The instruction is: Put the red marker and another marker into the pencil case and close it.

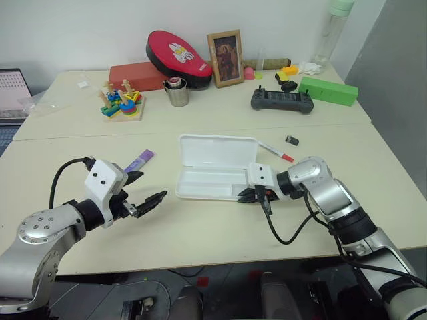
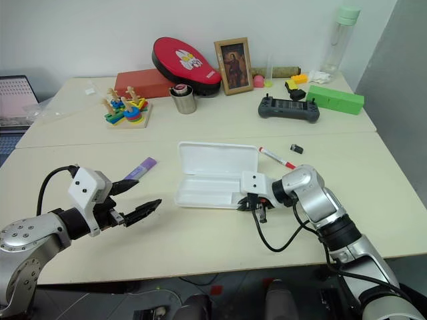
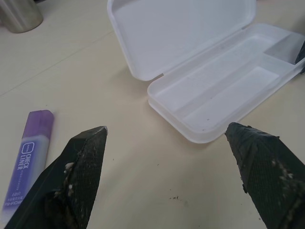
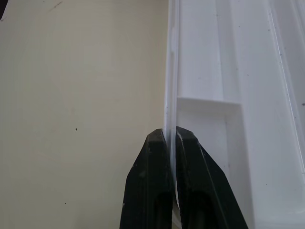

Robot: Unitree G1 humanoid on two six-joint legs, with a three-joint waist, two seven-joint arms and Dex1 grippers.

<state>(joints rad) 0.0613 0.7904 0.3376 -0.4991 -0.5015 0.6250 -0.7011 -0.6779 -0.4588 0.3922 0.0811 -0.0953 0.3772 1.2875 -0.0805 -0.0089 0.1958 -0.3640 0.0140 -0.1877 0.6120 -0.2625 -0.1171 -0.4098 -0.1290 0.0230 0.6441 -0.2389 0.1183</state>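
Here the right pincer (image 4: 169, 138) pinches the pencil case (image 4: 214, 71) wall.

Smooth white plastic with a soft sheen on the open pencil case (image 1: 217, 165). Matt cream laminate across the table (image 1: 200, 233), lightly speckled. Lilac plastic barrel, printed label, on the purple marker (image 3: 26, 160). Rough, scuffed black coating on the left gripper's fingers (image 3: 83, 167). Brushed metal for the cup (image 1: 177, 93); painted wood on the stacking toy (image 1: 122, 103).
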